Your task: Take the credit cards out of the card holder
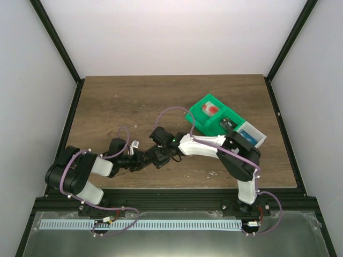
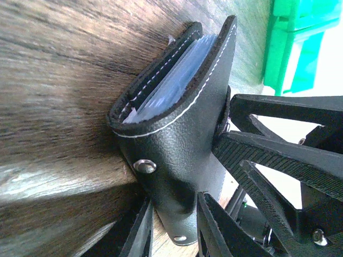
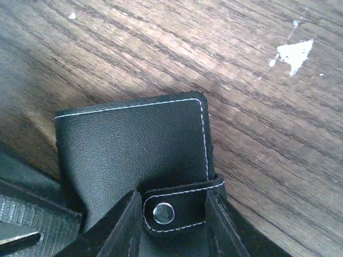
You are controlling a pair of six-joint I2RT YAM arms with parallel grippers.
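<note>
Inside the card holder (image 2: 182, 155) I saw only a blurred pale-blue sliver; what it was, I could not tell. From above it was too small to pick out. Its lower edge was hidden by the holder.

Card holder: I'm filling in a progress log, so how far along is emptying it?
Looks done: one white-and-red card lies in the green tray, and a blue card lies in the clear tray. In hand: the left gripper clamps and the right gripper is closing on the card holder, which is spread partly open. Left: something bluish shows inside; whether that is cards or lining, I cannot tell.
</note>
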